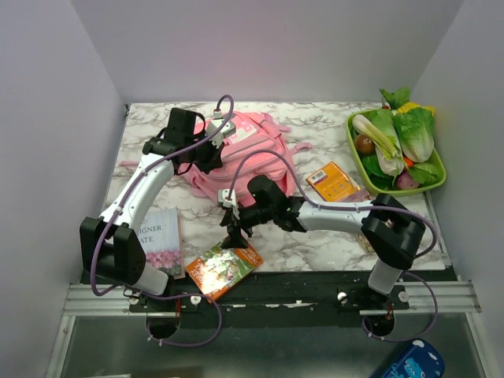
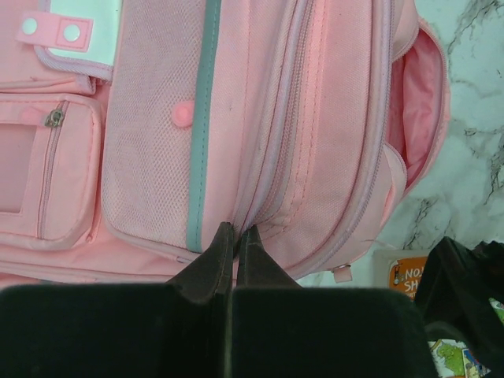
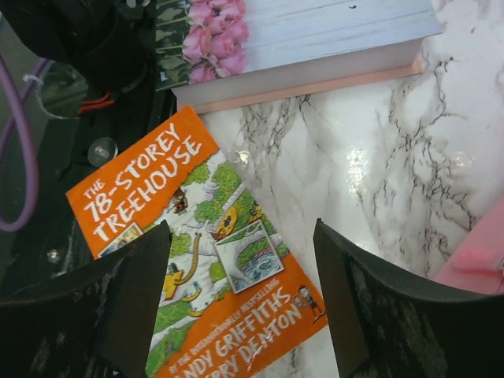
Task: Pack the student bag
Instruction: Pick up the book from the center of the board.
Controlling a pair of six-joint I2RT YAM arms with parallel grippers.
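The student bag, pink with grey-green stripes, lies at the back middle of the marble table. In the left wrist view the student bag fills the frame, with an open pocket mouth at its right side. My left gripper is at the bag's left side. Seen from the left wrist, the left gripper is shut, its tips pinching the fabric fold where two zip lines meet. My right gripper hangs open over an orange paperback. The right gripper holds nothing. A pink corner of the bag shows at the right.
The orange paperback overhangs the table's near edge. A thicker book with pink flowers lies at the front left. An orange packet sits right of the bag. A green tray of vegetables stands at the back right.
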